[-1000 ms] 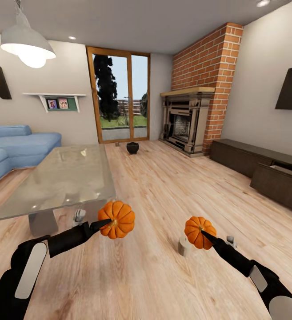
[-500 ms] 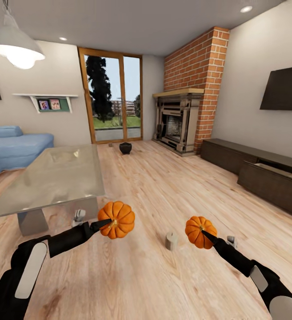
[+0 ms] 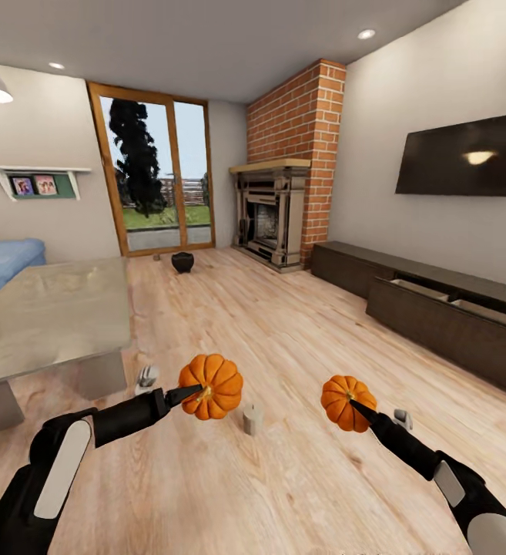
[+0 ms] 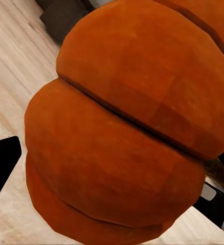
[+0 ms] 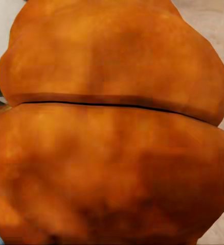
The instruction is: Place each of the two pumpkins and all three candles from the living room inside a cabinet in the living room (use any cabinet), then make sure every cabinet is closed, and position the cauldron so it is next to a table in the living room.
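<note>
Pale plank floor (image 3: 283, 324) — glass-topped table (image 3: 45, 320) beside.

The pale wooden floor (image 3: 299, 324) spans the frame. On it stand a candle (image 3: 252, 420) at lower centre and the black cauldron (image 3: 182, 262) at upper left.

Both arms are glossy black with pale grey oblong panels, tapering to slim black pincers.
</note>
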You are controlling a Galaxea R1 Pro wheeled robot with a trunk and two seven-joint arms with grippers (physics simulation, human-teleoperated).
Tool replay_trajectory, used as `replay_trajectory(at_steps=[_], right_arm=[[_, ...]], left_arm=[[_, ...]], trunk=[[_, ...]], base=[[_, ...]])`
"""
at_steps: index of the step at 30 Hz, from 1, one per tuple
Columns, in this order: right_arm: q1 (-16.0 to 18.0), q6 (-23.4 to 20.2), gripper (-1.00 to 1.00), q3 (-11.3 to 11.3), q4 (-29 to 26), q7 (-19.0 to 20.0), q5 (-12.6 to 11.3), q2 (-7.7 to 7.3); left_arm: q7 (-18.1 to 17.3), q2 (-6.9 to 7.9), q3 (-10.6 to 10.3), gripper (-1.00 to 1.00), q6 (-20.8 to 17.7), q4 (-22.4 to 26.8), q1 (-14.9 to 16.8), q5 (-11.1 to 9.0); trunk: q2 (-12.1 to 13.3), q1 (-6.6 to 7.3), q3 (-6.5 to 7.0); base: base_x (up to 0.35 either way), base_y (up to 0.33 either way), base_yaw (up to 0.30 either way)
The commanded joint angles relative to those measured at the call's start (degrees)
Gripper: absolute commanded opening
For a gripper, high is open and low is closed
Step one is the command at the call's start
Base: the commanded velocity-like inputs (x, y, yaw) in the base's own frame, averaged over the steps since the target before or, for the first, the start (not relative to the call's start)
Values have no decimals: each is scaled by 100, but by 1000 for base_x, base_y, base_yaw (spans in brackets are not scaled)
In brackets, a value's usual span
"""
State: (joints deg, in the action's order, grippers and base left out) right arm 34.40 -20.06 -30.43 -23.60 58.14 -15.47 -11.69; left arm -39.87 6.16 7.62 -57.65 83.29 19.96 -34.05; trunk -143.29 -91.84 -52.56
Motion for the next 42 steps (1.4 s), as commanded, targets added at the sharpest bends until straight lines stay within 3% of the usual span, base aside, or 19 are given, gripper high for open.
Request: replay_trajectory(at_steps=[1,13,28,33,42], right_arm=[[6,-60,-100,-24,3,13,-52,1],[6,-59,-100,-24,4,13,-52,0],[6,-249,-100,-24,5,13,-52,-9],[6,-252,-100,-24,5,13,-54,-6],[6,-253,-100,-24,5,4,-56,-2]], left_arm=[[-29,-1,6,-100,-46,5,3,-58],[-49,-1,4,-100,-45,-1,4,-58],[-81,-1,10,-100,-45,16,0,-67],[-46,-1,4,-100,-45,15,0,-67],[-31,-1,3,-100,-45,7,7,-67]], trunk=[[-3,2,1],[-3,2,72],[-1,4,181],[5,17,307],[366,215,471]], base=[[0,-280,-230],[0,-247,-230],[0,-16,-229],[0,0,-184],[0,0,-36]])
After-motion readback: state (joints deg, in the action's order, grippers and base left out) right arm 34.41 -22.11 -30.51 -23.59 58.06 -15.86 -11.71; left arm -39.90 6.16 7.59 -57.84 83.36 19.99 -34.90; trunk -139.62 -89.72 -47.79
